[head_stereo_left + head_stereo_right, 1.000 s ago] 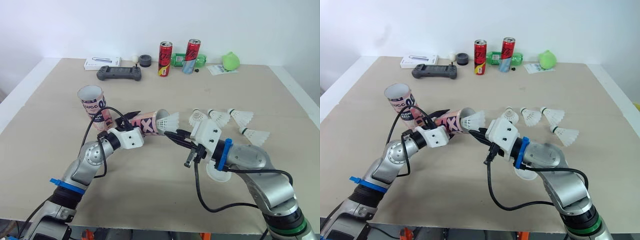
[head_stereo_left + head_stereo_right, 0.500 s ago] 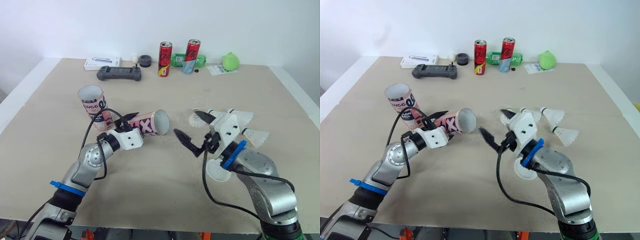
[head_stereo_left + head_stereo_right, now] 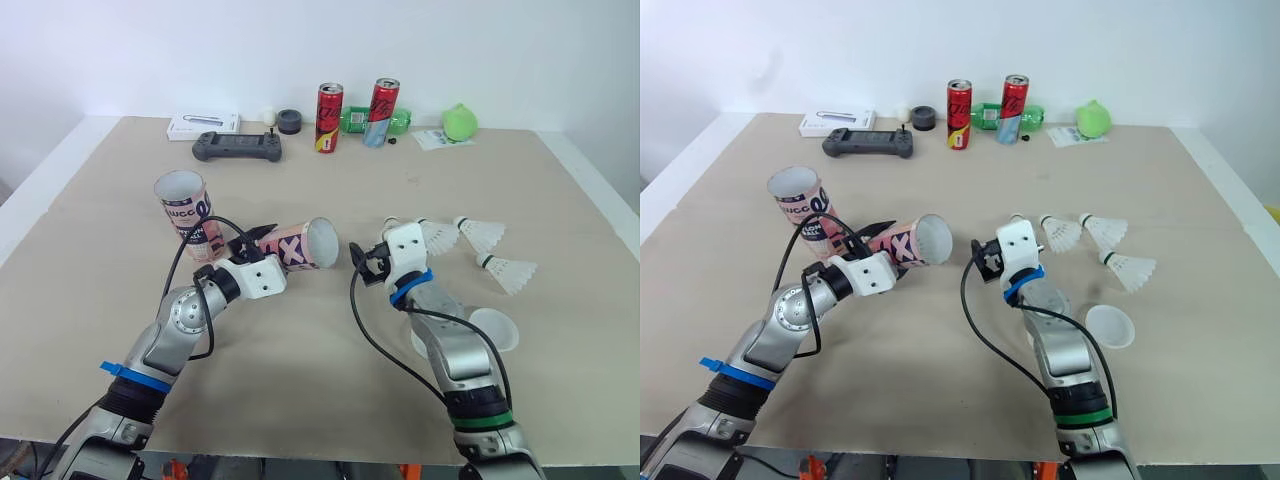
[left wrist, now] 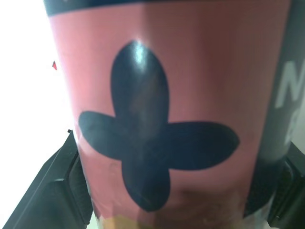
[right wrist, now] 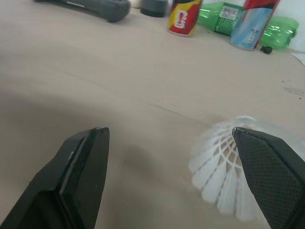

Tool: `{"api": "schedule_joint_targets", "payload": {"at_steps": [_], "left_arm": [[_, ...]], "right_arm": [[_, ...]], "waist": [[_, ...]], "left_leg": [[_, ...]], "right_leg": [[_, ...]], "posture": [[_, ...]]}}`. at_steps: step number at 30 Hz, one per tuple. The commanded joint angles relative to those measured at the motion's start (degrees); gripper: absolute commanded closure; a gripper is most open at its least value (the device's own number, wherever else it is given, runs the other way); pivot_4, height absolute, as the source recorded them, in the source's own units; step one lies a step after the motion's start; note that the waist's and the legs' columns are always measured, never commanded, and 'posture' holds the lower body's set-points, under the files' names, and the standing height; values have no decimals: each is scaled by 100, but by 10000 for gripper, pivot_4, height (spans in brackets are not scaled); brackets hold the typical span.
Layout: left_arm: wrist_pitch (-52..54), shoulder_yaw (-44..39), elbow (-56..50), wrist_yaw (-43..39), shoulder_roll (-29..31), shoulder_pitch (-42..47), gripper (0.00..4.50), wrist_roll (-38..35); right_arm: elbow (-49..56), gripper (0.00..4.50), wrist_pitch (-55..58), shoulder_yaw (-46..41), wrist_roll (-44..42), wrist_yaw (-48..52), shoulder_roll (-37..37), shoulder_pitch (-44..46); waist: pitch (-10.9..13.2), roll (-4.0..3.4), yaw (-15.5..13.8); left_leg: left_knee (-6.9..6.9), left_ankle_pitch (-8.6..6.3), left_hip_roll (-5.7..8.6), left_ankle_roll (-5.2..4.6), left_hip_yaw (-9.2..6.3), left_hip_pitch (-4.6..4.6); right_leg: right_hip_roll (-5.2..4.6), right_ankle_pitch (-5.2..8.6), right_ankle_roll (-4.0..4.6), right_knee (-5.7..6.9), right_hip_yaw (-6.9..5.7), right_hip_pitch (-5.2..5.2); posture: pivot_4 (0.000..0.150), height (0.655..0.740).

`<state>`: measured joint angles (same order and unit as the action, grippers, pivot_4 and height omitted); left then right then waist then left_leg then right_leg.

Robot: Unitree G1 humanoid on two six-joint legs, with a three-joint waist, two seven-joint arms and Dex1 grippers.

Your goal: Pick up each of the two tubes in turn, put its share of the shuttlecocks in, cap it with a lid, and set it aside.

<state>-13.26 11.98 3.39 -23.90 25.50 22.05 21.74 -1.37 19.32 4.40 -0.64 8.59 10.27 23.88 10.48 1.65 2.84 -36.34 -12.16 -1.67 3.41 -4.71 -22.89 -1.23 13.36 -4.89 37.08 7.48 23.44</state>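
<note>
We see the left gripper (image 3: pixel 262 243) clamped around a pink tube (image 3: pixel 305 245), held lying over at a slant above the middle of the counter (image 3: pixel 300 400), its open mouth turned toward the right edge. In the left wrist view the tube's pink wall with a black four-lobed mark is pressed close between the black fingers (image 4: pixel 45 191). The inside of the mouth is a pale blur, so we cannot tell what, if anything, lies in it.

The second tube (image 3: pixel 187 215) stands tilted just beside the left gripper, on the side nearer the left edge, mouth up.

The right gripper (image 3: pixel 366 262) sits low over the counter just beside the held tube's mouth, its fingers spread wide apart and holding nothing. A shuttlecock (image 5: pixel 221 171) rests on the counter just ahead, close to one finger.

Three more shuttlecocks (image 3: pixel 436 235) (image 3: pixel 481 232) (image 3: pixel 510 270) lie toward the right edge. A white lid (image 3: pixel 1110 325) lies beside the right arm, and what looks like a second lid (image 3: pixel 1048 298) lies partly under that arm.

Along the far edge stand two red cans (image 3: pixel 330 117) (image 3: pixel 383 112), with a green bottle (image 3: pixel 355 121) behind them, a green ball (image 3: pixel 461 122), a dark game controller (image 3: pixel 237 147) and a white box (image 3: pixel 205 123).
</note>
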Motion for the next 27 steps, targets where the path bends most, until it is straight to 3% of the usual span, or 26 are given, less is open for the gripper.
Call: {"api": "schedule_joint_targets", "payload": {"at_steps": [1,4,8,13,21,24,27], "left_arm": [[12,-104,-314,92,-17,48,5353,-78],[21,-105,-334,100,-25,39,5353,-75],[37,-99,-365,117,-34,34,5353,-82],[17,-53,-404,105,-47,17,5353,-97],[-3,-50,-393,99,-32,25,5353,-116],[68,-56,-353,95,-35,36,5353,-110],[103,-60,-340,89,-45,23,5353,-136]], "right_arm": [[-520,532,-198,-196,20,-292,-227,436],[-824,532,-338,-272,18,-396,-317,563],[-1164,17643,-439,-408,11,-572,-412,713],[-1343,42895,-481,-468,42,-705,-431,776],[-372,44017,-430,-272,-120,-80,-308,365],[1284,44017,-430,-54,-722,1311,394,-114],[2180,44017,-430,-142,-1179,2174,1091,-353]], "waist": [[0,0,11],[0,0,12],[0,-1,14],[1,-1,15],[1,-2,15],[8,-14,1],[11,-19,-5]], "left_leg": [[0,0,-1,0,0,1],[0,1,-4,-2,-1,3],[0,1,-3,-2,0,2],[2,1,-4,-2,-1,2],[4,1,-3,-2,-2,1],[5,1,-1,-2,-4,-8],[3,0,10,-1,-8,-23]], "right_leg": [[1,-1,2,0,-1,0],[4,-5,9,2,-3,2],[3,-9,14,1,-1,1],[5,-13,20,1,-1,2],[5,-11,18,1,-1,2],[3,3,-1,0,0,7],[-8,9,-11,-3,-1,11]], "posture": [[1500,7400],[1500,7400],[1500,7400],[1500,7400],[1500,7400],[1500,7400],[1500,7400]]}}
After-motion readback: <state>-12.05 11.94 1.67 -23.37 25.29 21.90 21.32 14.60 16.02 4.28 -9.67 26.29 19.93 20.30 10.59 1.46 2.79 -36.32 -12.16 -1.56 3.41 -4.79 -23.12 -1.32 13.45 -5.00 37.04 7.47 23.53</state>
